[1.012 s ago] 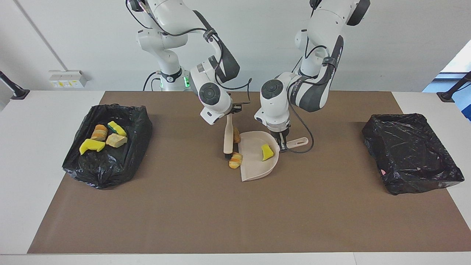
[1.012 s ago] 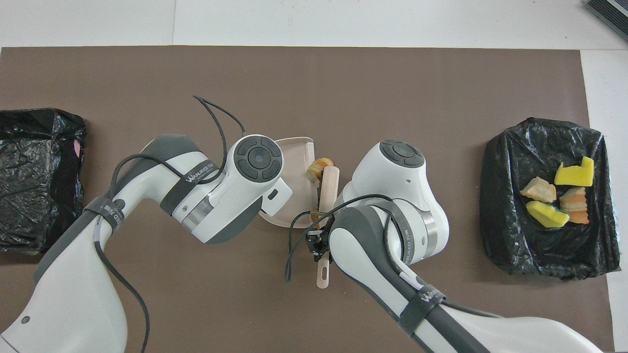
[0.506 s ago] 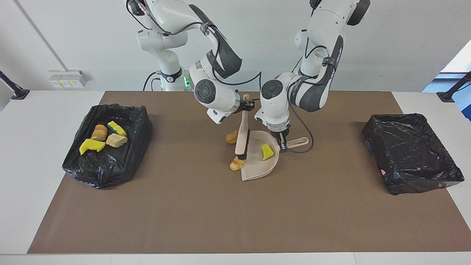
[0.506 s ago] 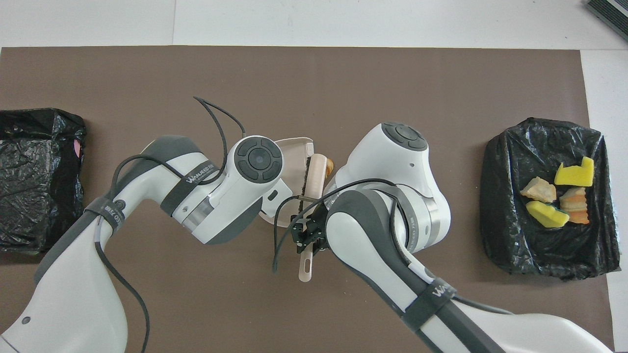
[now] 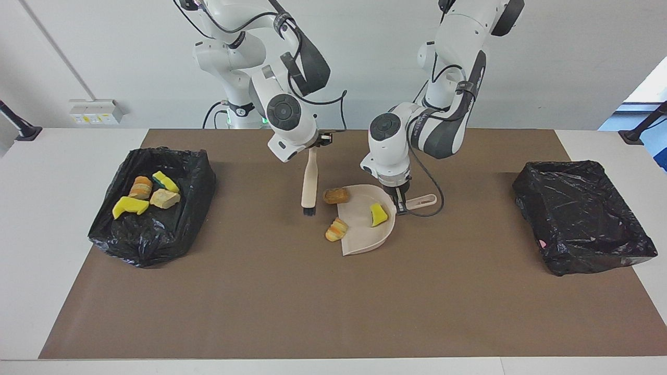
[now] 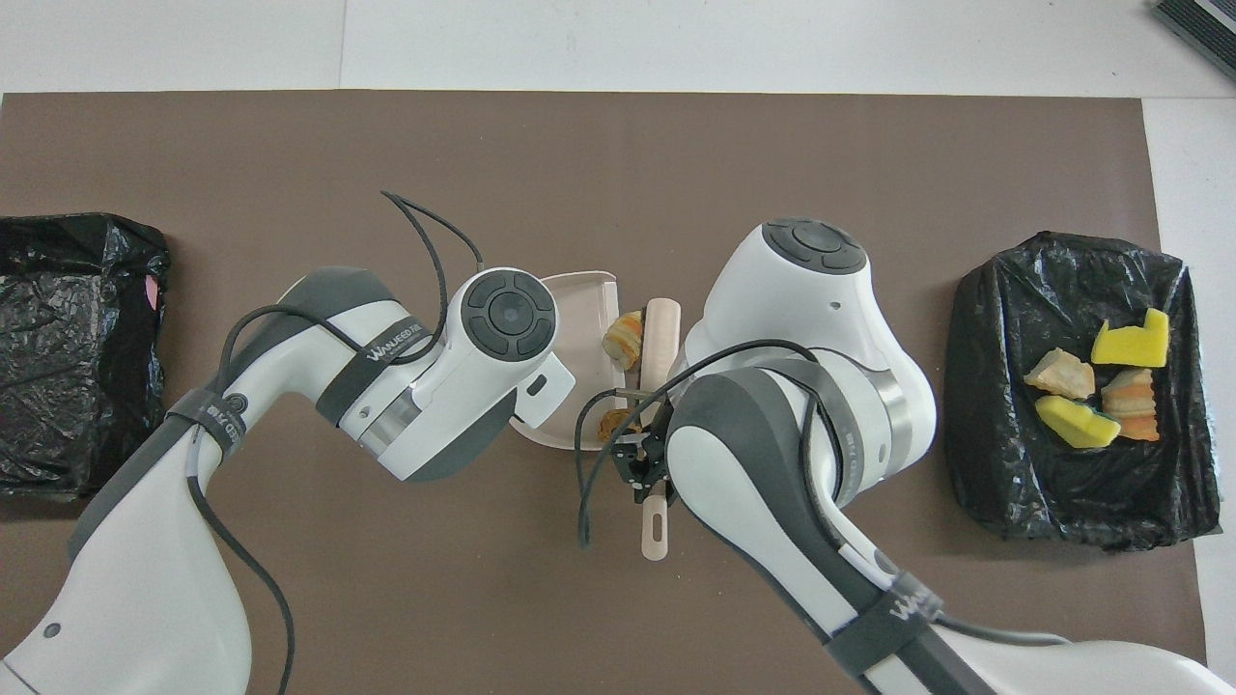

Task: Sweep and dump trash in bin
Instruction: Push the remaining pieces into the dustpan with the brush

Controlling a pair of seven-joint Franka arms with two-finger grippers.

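My right gripper [image 5: 316,142] is shut on the handle of the beige brush [image 5: 309,182], which hangs bristles-down over the mat beside the dustpan, toward the right arm's end. My left gripper [image 5: 400,206] is shut on the handle of the beige dustpan [image 5: 365,237], flat on the mat. A yellow sponge piece of trash [image 5: 378,214] lies in the pan. A tan piece [image 5: 336,196] rests at the pan's edge nearer the robots, and an orange-tan piece [image 5: 335,229] lies on the mat at its mouth. From overhead the brush [image 6: 660,333] and that piece [image 6: 623,335] show between the arms.
A black-lined bin [image 5: 172,229] at the right arm's end of the table holds several trash pieces. A second black-lined bin [image 5: 583,219] stands at the left arm's end. Both sit on the brown mat [image 5: 333,302].
The brush swept against the pan's mouth, then swung away toward the right arm's end. The tan piece now lies against the pan's edge. The left arm and the dustpan have stayed put.
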